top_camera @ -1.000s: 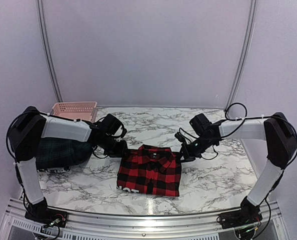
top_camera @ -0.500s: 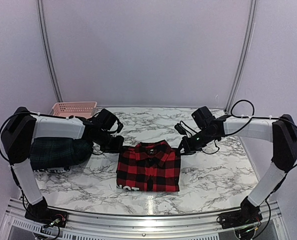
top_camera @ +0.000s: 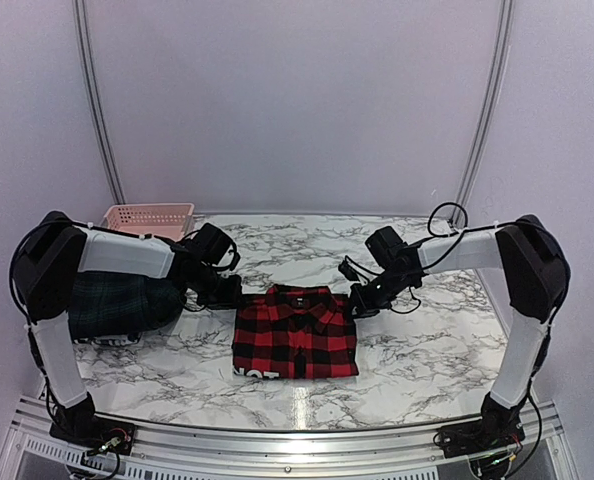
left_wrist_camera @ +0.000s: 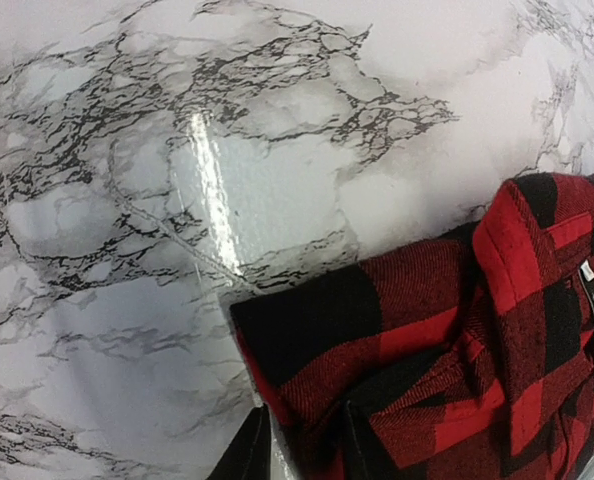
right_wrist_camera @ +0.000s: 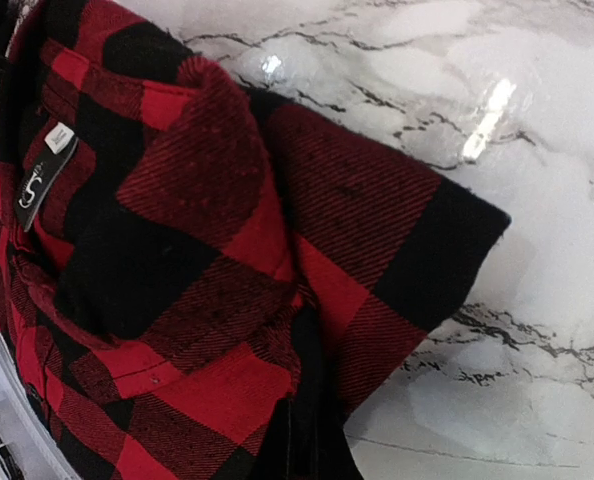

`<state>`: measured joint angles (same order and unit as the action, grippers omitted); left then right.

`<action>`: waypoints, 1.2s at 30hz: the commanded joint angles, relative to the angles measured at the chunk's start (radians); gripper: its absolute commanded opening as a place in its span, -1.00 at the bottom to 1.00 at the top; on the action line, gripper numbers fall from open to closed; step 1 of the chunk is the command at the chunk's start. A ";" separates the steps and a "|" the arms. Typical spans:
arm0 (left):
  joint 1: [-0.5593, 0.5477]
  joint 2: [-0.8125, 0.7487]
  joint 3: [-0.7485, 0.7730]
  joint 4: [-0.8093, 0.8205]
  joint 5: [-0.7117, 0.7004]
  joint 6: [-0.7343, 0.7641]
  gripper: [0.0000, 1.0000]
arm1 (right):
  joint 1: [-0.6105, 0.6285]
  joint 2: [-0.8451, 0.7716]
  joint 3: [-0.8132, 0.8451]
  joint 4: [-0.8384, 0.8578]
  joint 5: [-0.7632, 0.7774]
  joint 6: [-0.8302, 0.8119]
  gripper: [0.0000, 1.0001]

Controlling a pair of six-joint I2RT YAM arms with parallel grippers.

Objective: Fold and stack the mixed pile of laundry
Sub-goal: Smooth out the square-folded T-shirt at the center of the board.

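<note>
Left gripper [top_camera: 229, 293] partly open at checked shirt's [top_camera: 295, 338] far corner; right gripper [top_camera: 359, 303] pinches the other.

Folded flat, red-black checked shirt [top_camera: 297, 335]; heaped far left, green plaid garment [top_camera: 112, 305]

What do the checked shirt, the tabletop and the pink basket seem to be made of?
The red-and-black checked shirt looks like brushed woven flannel, probably cotton: diagonal twill lines, fuzzy matte surface. The tabletop is glossy marble or marble-print laminate, I cannot tell which: grey veins, sharp glare. The pink basket looks like moulded plastic: an even lattice wall.
</note>
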<state>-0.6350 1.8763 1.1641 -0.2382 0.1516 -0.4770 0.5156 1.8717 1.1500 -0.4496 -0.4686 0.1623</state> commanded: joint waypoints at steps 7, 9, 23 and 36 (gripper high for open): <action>0.006 -0.072 -0.024 0.005 0.007 0.004 -0.26 | -0.005 -0.056 0.027 -0.039 0.049 0.001 -0.62; 0.006 -0.075 -0.024 0.004 0.018 0.006 -0.27 | -0.006 -0.068 0.025 -0.047 0.055 0.007 -0.63; 0.006 -0.019 -0.002 0.002 0.036 0.010 -0.50 | -0.011 -0.035 0.030 -0.029 0.003 0.022 -0.89; 0.006 -0.034 0.004 -0.021 0.019 0.028 -0.82 | -0.010 -0.035 0.040 -0.036 -0.011 0.014 -1.00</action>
<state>-0.6319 1.8469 1.1507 -0.2409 0.1650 -0.4660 0.5117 1.8381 1.1515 -0.4828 -0.4637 0.1822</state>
